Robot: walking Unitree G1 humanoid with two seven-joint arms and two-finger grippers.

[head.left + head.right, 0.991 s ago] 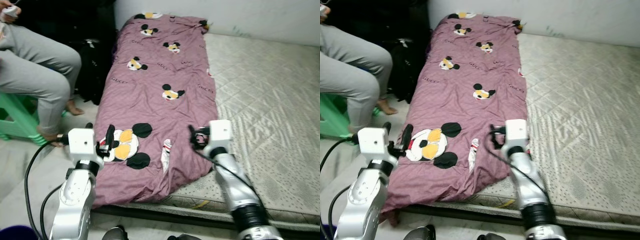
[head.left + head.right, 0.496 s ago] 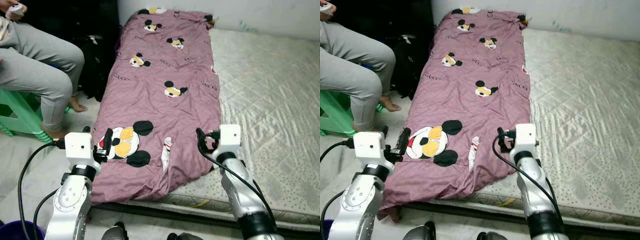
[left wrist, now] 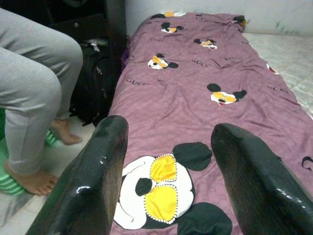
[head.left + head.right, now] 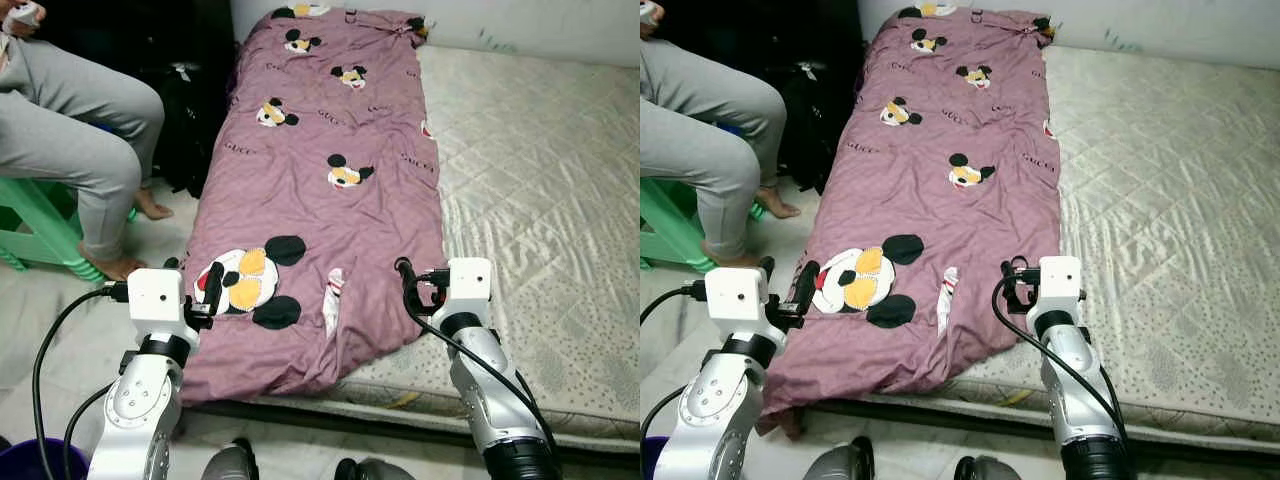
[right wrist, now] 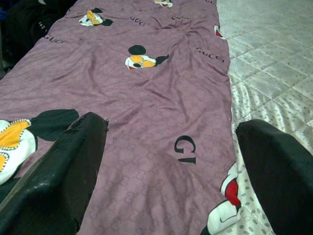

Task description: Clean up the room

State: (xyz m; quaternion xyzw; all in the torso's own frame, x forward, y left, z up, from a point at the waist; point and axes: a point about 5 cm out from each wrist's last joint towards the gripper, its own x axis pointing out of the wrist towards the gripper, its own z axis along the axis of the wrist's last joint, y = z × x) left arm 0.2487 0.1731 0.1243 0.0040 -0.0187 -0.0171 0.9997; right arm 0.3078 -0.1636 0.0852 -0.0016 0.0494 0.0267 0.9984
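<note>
A mauve blanket (image 4: 320,200) printed with cartoon mice lies lengthwise along the left side of a bare quilted mattress (image 4: 540,180). Its near end hangs over the mattress's front edge. My left gripper (image 4: 195,280) hovers open at the blanket's near left corner, beside the large mouse print (image 3: 161,186). My right gripper (image 4: 415,283) is open too, held just above the blanket's near right edge, where fabric (image 5: 146,98) meets mattress. Neither gripper holds anything.
A person in grey trousers (image 4: 80,150) sits on a green stool (image 4: 35,225) on the left, bare feet on the floor. A black bag (image 4: 195,120) leans between the person and the bed. A purple bin (image 4: 30,465) stands by my left foot.
The whole picture has shifted, so the camera moved. Both arms keep much the same pose over the blanket's near end, with their grippers open as before.
</note>
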